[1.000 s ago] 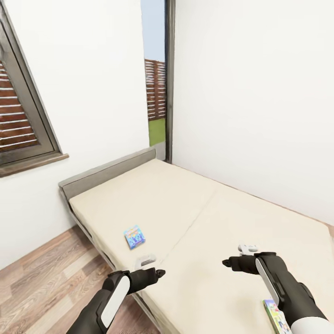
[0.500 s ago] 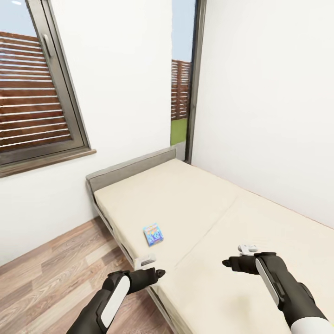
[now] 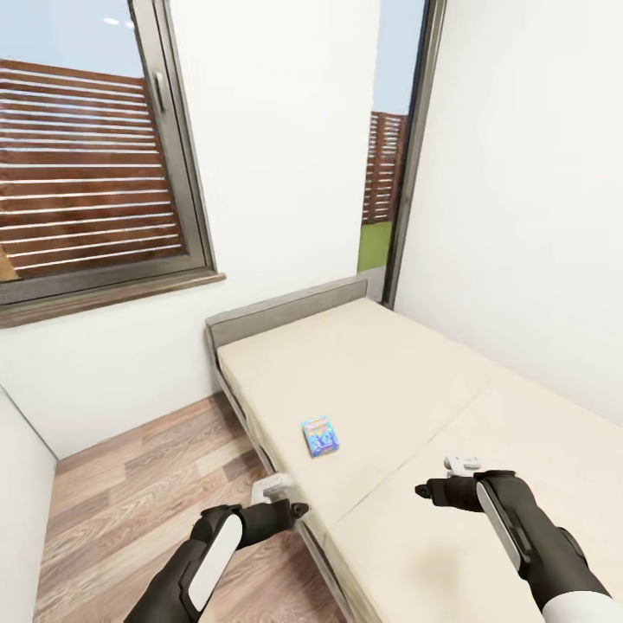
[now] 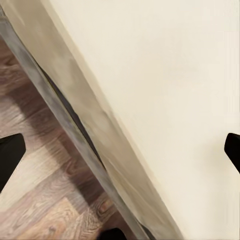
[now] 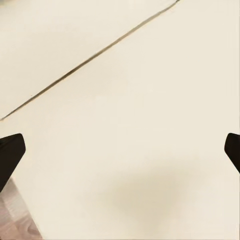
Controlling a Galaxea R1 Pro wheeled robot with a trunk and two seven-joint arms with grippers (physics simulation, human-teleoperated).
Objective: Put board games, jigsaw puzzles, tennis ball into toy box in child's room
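A small blue board game (image 3: 320,436) lies flat on the cream bed (image 3: 372,363), near the mattress's left edge. My left gripper (image 3: 286,497) hangs open over the bed's edge and the floor, short of the blue box; in the left wrist view the left gripper (image 4: 120,150) has its fingertips (image 4: 10,156) wide apart above the bed frame. My right gripper (image 3: 441,478) is open over bare mattress, to the right of the box and nearer me. In the right wrist view the right gripper (image 5: 120,152) holds nothing, with cream mattress under it.
A grey headboard (image 3: 285,310) closes the bed's far end. A dark-framed window (image 3: 95,173) with slatted fence behind it is on the left wall. A narrow glazed opening (image 3: 391,173) stands in the far corner. Wood plank floor (image 3: 147,484) runs left of the bed; a white wall corner (image 3: 17,510) juts in at lower left.
The camera has swung to the left, so bed and window slid right in the picture. A colourful box at the lower right edge left the view. Both arms hold the same pose.
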